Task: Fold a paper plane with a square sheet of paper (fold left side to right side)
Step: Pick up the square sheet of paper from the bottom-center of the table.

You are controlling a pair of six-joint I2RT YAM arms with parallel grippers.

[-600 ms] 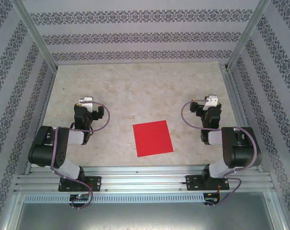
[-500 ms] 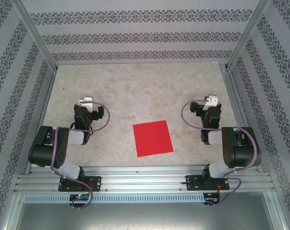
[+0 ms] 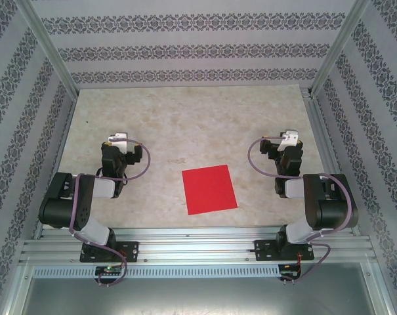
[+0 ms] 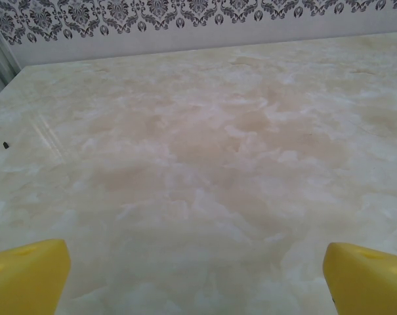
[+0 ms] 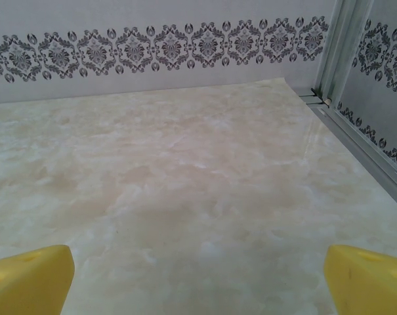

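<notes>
The red sheet of paper (image 3: 210, 189) lies flat and unfolded on the marble table (image 3: 185, 118), near the front edge between the two arms. My left gripper (image 3: 117, 139) rests folded back at the left, well clear of the sheet. My right gripper (image 3: 289, 138) rests likewise at the right. In the left wrist view the yellow fingertips (image 4: 27, 279) stand wide apart over bare table, so the left gripper (image 4: 198, 282) is open. The right wrist view shows the same: yellow fingertips (image 5: 29, 279) far apart, right gripper (image 5: 198, 282) open, nothing between them. The paper plane is out of view.
Patterned walls (image 3: 185, 46) enclose the table on three sides. Metal frame posts (image 5: 339, 49) stand at the back corners. An aluminium rail (image 3: 198, 246) runs along the near edge under the arm bases. A tiny dark speck (image 4: 4, 144) lies at the far left.
</notes>
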